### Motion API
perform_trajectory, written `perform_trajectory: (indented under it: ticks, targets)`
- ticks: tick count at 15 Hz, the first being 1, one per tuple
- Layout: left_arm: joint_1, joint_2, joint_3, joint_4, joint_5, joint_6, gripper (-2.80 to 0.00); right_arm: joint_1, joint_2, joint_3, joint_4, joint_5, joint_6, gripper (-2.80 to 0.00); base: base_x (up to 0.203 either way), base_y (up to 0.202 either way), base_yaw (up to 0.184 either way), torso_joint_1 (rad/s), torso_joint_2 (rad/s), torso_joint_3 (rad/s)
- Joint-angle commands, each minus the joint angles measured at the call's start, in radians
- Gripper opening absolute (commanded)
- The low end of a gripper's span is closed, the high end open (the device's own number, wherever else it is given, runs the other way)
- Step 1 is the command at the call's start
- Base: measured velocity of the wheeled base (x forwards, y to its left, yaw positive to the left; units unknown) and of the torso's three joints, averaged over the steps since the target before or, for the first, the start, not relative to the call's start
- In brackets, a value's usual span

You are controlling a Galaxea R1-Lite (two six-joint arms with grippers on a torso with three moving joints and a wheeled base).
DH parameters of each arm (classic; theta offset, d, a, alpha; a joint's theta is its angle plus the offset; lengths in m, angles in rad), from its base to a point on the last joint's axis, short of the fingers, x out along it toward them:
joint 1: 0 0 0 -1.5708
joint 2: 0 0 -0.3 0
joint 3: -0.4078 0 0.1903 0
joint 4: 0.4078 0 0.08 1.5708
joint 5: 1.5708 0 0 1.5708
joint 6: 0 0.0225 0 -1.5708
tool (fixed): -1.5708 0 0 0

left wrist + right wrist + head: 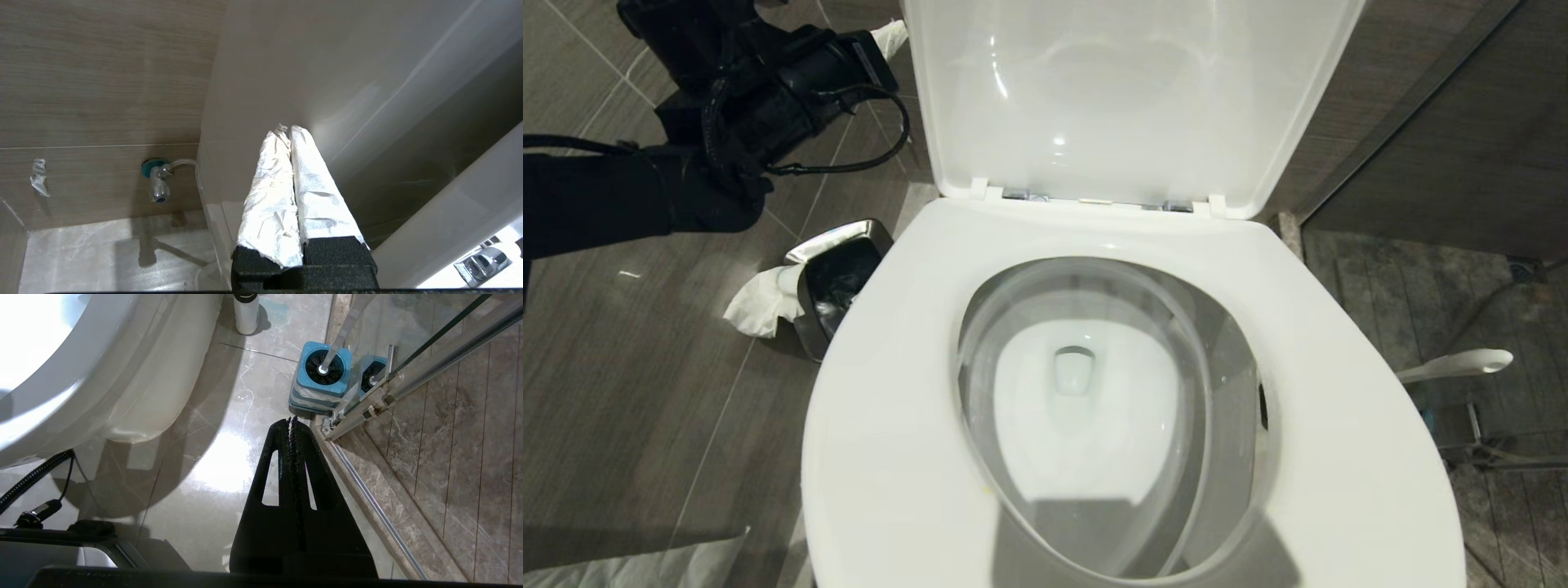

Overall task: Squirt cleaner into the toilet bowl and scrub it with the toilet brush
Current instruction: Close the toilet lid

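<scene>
The toilet bowl [1086,425] fills the head view, its white seat down and its lid [1127,90] raised. At the right of the bowl the toilet brush's white handle end [1462,365] pokes out. In the right wrist view the toilet brush [325,367] stands with its black head in a blue-topped holder [316,392], beside the bowl's outer wall [122,384]. My right gripper [291,420] hangs shut and empty over the floor just short of that holder. My left gripper [289,130], fingers wrapped in white, is shut on nothing. It is raised at the far left of the lid [889,37] and points at a pale glossy surface [265,81].
A steel waste bin [837,278] with white tissue [760,306] hanging out stands left of the bowl. A white bottle with a dark top [246,312] stands on the floor to the right of the bowl. A glass shower door with a metal rail [367,412] runs close beside the holder. A chrome water valve [159,181] sticks out of the wall.
</scene>
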Motion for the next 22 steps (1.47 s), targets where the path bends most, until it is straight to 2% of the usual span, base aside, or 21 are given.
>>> perform_trajectory:
  ticks: [1,5,8,12,14,16,18,20,22]
  targets:
    - [-0.001,0.0,0.002,-0.016,-0.003,-0.001,-2.8,0.0,-0.001,0.002,0.0,0.002,0.0,-2.8,0.0,0.0,0.0,0.0,0.0,0.0]
    - [-0.001,-0.042,0.029,-0.013,0.011,0.001,-2.8,0.0,-0.001,0.002,0.0,0.0,0.0,-2.8,0.0,0.0,0.0,0.0,0.0,0.0]
    - [0.018,-0.125,0.157,0.004,0.027,0.002,-2.8,0.0,-0.001,0.002,0.0,0.0,0.0,-2.8,0.0,0.0,0.0,0.0,0.0,0.0]
    - [0.034,-0.129,0.172,0.022,0.016,-0.008,-2.8,0.0,-0.001,0.002,0.0,0.0,0.0,-2.8,0.0,0.0,0.0,0.0,0.0,0.0]
    - [0.043,-0.119,0.17,0.022,-0.037,-0.032,-2.8,0.0,-0.001,0.002,0.0,0.0,0.0,-2.8,0.0,0.0,0.0,0.0,0.0,0.0]
    - [0.067,-0.105,0.156,0.021,-0.125,-0.068,-2.8,0.0,-0.001,0.002,0.0,0.0,0.0,-2.8,0.0,0.0,0.0,0.0,0.0,0.0]
    - [0.083,-0.09,0.122,0.016,-0.202,-0.159,-2.8,0.0,-0.001,0.002,0.0,0.0,0.0,-2.8,0.0,0.0,0.0,0.0,0.0,0.0]
    - [0.086,-0.069,0.082,0.015,-0.213,-0.192,-2.8,0.0,-0.001,0.002,0.0,0.0,0.0,-2.8,0.0,0.0,0.0,0.0,0.0,0.0]
    - [0.079,-0.047,0.059,0.016,-0.212,-0.176,-2.8,0.0,-0.001,0.002,0.0,0.001,0.0,-2.8,0.0,0.0,0.0,0.0,0.0,0.0]
